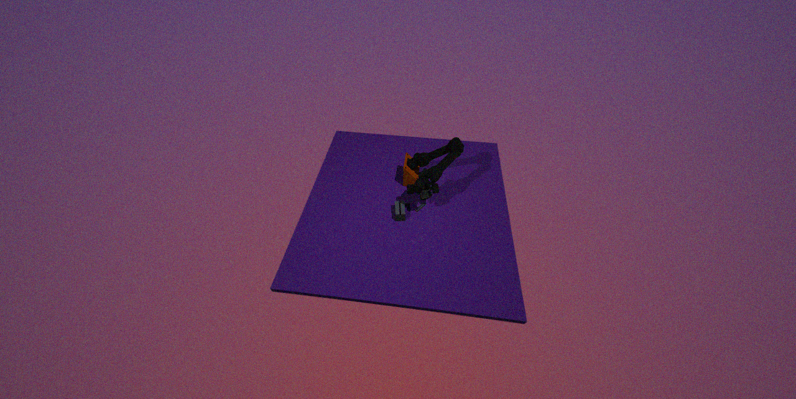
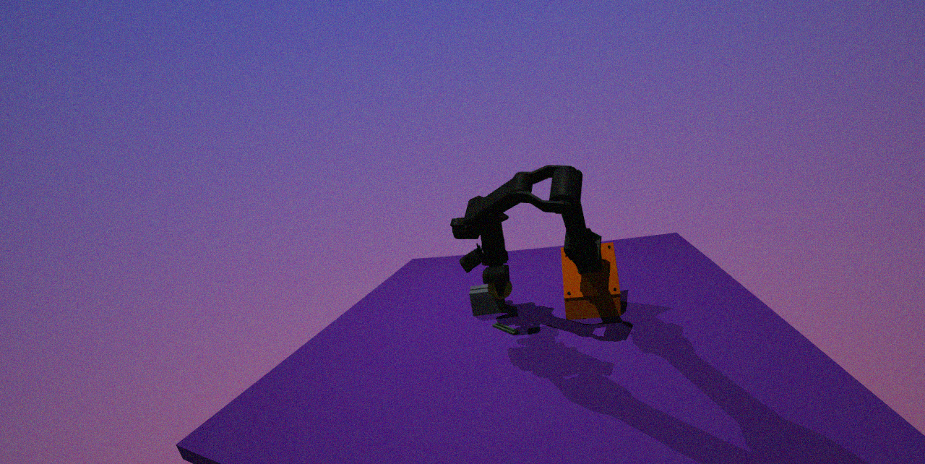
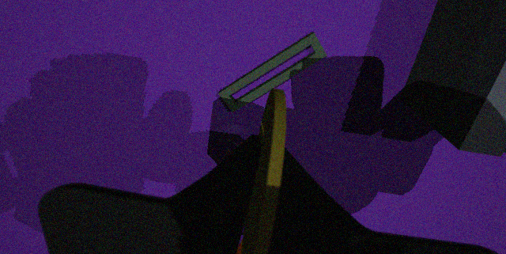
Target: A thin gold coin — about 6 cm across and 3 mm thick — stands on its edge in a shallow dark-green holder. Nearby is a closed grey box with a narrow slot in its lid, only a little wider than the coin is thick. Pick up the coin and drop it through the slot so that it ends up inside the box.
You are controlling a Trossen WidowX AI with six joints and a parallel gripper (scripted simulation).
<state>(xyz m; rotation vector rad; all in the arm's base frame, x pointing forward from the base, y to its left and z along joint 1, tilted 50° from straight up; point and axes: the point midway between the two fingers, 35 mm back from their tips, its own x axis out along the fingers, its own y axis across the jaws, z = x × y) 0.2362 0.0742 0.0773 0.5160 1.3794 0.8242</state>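
1. Now the gripper (image 3: 273,175) is clamped on the coin (image 3: 275,139), edge-on, lifted above the vacated holder (image 3: 273,73).
2. Thin, stiff and probably slick, the coin seems best pinched across its flat faces.
3. The grey box (image 3: 484,100) sits at the right.

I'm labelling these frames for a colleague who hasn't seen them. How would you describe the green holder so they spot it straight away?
Start at the orange base plate where the dark arm is mounted on the purple table. Near it stands the grey box. Just beside the box, lying flat on the table, is the green holder: a low, narrow rectangular frame with an empty slot, unlike the taller solid box.
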